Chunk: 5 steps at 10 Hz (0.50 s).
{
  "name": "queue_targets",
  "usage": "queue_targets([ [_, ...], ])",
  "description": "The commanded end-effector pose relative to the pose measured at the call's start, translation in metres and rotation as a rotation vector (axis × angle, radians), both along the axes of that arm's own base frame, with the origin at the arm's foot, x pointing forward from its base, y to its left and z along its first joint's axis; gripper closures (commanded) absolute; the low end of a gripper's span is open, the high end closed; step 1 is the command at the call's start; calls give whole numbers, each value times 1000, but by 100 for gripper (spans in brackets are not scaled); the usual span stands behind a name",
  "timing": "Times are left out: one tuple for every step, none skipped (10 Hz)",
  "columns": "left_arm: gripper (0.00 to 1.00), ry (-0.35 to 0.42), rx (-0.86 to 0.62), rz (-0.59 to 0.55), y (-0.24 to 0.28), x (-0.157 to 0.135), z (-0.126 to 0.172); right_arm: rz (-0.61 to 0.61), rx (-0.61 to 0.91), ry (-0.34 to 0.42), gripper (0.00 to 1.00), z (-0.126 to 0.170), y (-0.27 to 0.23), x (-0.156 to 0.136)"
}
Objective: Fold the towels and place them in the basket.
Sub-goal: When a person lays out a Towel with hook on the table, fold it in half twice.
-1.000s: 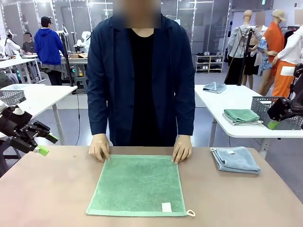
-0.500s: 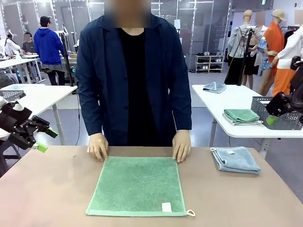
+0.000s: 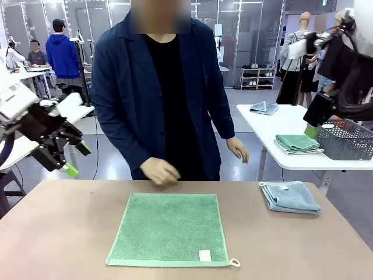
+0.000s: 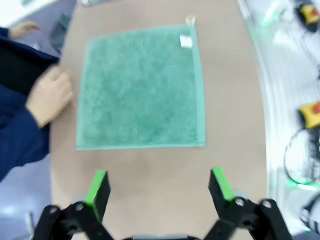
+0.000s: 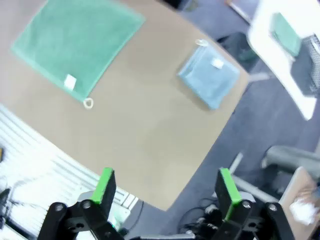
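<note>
Raised since a second ago, both sets of fingers stand apart and empty: left gripper [image 4: 160, 182] above the table [image 3: 58, 233] left of the green towel [image 3: 169, 228], right gripper [image 5: 167, 187] high at right. The green towel lies flat, unfolded, mid-table; the grey-blue towel [image 3: 289, 196] sits folded at its right. The person's hand [image 3: 158, 171], lifted off the cloth, hovers near its far edge: a descent now risks contact.
</note>
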<state>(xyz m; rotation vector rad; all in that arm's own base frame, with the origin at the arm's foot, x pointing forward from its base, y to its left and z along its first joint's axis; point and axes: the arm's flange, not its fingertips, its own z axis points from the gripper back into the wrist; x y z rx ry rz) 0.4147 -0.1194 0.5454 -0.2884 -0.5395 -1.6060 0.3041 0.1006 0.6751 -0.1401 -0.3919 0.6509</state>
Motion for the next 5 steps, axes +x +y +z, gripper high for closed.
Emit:
queue_targets([
  [0,-5,155,18,-23,1,-6,280,-34,68,0,2,5,-4],
  [0,-18,199,27,-37,-1,-6,405,-11,119,0,2,10,-11],
  [0,-29,229,42,-45,-3,-7,474,-6,144,0,1,12,-14],
  [0,-27,256,86,-51,-7,-8,532,-11,178,0,-3,16,-17],
  [0,-23,289,127,-57,-11,-9,580,-36,214,0,-9,20,-19],
])
